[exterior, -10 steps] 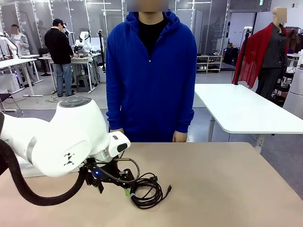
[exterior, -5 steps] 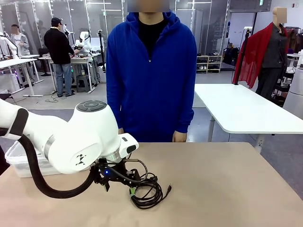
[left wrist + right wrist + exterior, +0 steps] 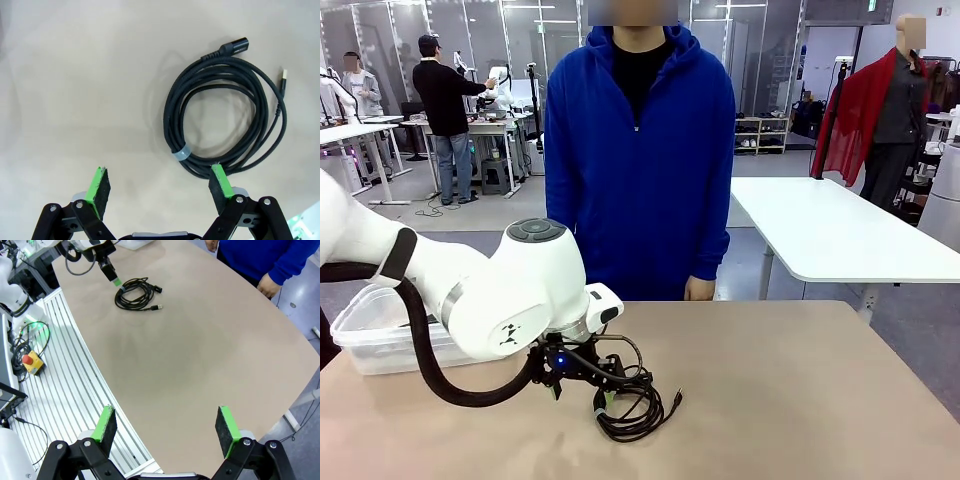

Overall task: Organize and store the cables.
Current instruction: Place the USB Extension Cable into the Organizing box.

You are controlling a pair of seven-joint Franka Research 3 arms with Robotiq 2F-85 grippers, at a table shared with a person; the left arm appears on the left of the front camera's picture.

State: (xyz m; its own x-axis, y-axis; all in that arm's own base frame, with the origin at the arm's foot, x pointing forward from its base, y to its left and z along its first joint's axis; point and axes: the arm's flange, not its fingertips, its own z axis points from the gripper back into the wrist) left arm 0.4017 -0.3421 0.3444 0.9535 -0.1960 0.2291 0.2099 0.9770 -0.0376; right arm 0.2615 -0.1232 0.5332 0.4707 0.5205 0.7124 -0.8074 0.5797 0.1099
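Observation:
One of the cables (image 3: 638, 404) lies as a black coil on the tan table, left of middle, held by a grey band (image 3: 181, 152). In the left wrist view the coil (image 3: 227, 135) shows a black plug end (image 3: 235, 47) and a small gold-tipped plug (image 3: 283, 80). My left gripper (image 3: 604, 396) hovers low at the coil's left edge, open and holding nothing. In its own view the left gripper (image 3: 160, 185) has one green pad (image 3: 220, 183) over the coil's near rim. My right gripper (image 3: 166, 427) is open high above the table, far from the coil (image 3: 135, 292).
A clear plastic bin (image 3: 360, 335) stands at the table's left edge, behind my left arm. A person in a blue hoodie stands at the far side, one hand (image 3: 699, 289) at the table edge. A red stop button (image 3: 31, 360) lies beside the table.
My left arm has swung right and lowered toward the coil, uncovering more of the clear bin. The coil has not moved. Both grippers stay open.

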